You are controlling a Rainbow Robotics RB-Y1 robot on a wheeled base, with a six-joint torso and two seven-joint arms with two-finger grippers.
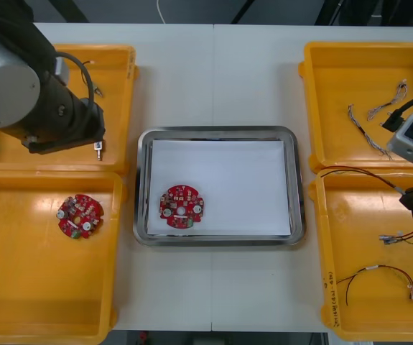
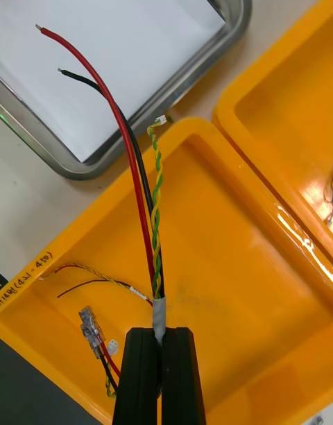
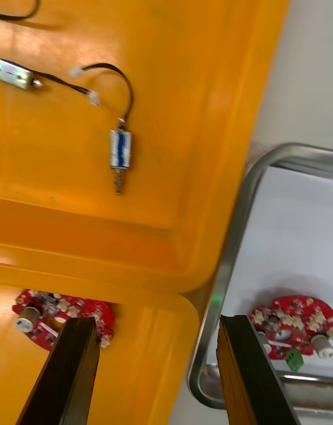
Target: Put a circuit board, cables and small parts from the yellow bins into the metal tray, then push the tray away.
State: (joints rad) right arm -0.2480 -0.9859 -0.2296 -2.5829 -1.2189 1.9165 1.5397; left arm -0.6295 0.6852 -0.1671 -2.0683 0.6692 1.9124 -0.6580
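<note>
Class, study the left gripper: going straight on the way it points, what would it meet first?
Probably the left gripper would meet the adjoining rims of the two left yellow bins; depth is unclear.

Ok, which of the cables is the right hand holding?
The red, black and yellow-green bundle, clamped in the right hand above the near right bin; the other cables lie loose in bins. Left hand open over left bins.

Light table (image 1: 213, 72) beneath my arms. Directly on it: metal tray (image 1: 217, 134) lying flat at centre. On my left, far left yellow bin (image 1: 113, 52) and near left yellow bin (image 1: 34, 287), butted together. On my right, far right yellow bin (image 1: 335, 72) and near right yellow bin (image 1: 357, 223), also butted. Tray just beside bins both sides.
</note>
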